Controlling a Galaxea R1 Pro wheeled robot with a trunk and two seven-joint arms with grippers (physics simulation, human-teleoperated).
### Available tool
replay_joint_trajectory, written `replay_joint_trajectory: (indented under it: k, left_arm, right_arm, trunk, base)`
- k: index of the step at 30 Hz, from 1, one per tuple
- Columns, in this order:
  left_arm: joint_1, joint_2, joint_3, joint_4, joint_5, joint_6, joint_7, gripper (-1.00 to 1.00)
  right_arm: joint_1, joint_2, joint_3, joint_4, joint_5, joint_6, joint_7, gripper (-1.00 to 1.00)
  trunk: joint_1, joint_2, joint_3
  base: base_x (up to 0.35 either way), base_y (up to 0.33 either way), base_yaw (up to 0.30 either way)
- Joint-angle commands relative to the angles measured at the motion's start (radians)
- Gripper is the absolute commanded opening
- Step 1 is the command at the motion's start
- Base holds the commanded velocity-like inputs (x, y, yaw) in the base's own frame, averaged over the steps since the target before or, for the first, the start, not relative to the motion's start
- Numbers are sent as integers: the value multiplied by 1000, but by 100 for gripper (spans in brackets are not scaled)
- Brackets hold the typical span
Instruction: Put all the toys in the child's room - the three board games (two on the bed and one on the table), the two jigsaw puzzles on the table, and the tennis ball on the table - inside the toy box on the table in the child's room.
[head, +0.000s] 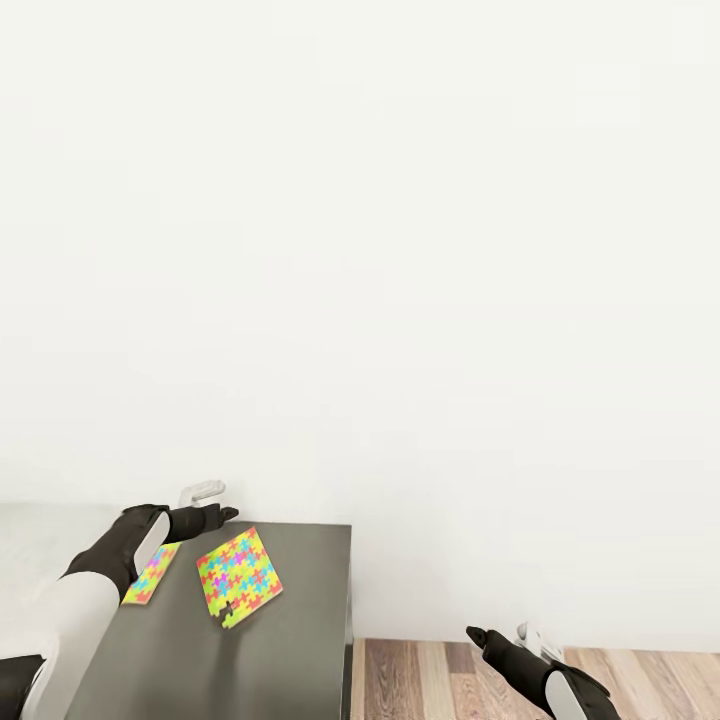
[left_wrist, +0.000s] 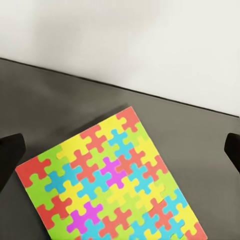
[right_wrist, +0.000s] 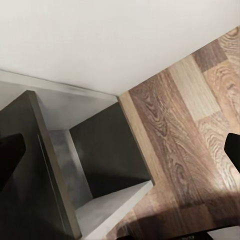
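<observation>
The big white wall (head: 400, 250) takes up most of the head view. Below it is the dark-grey flat surface (head: 290, 640), the wing of the table, pushed up vs. the wall. All places here are told from that surface.

Next to the surface's right edge is the brown wood-plank floor (head: 450, 680). Past its left edge is a pale grey top (head: 40, 540).

On the surface, near the wall side, lie two thin flat square puzzles w/ bright yellow, green, pink & blue pieces. One puzzle (head: 240, 575) lies near the middle, one corner toward the wall. The other puzzle (head: 150, 575) lies near the left edge, partly under the left arm.

The left tool (head: 215, 510) hangs over the surface's wall side, just above the middle puzzle. Its black tips are spread wide in the left wrist view, w/ the puzzle (left_wrist: 107, 177) between them and nothing pinched. I think it is lined up to grab that puzzle.

The right tool (head: 480, 636) hangs over the floor, off the surface's right side. It's spread too, empty, prob. just kept out of the way.
</observation>
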Motion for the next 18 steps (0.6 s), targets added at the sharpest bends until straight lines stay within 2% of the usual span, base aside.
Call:
replay_joint_trajectory:
  k: [1, 18]
  left_arm:
    - [-1, -1, 4, -1, 3, 8, -2, 100]
    - [-1, 1, 2, -1, 4, 5, -3, 100]
  right_arm:
    - [-1, 0, -3, -1, -2, 6, 3, 100]
    - [-1, 0, -3, 11, -2, 5, 2, 100]
  trunk:
    - [1, -2, -4]
    - [1, -2, -32]
  base:
    - [0, 0, 0]
    - [0, 0, 0]
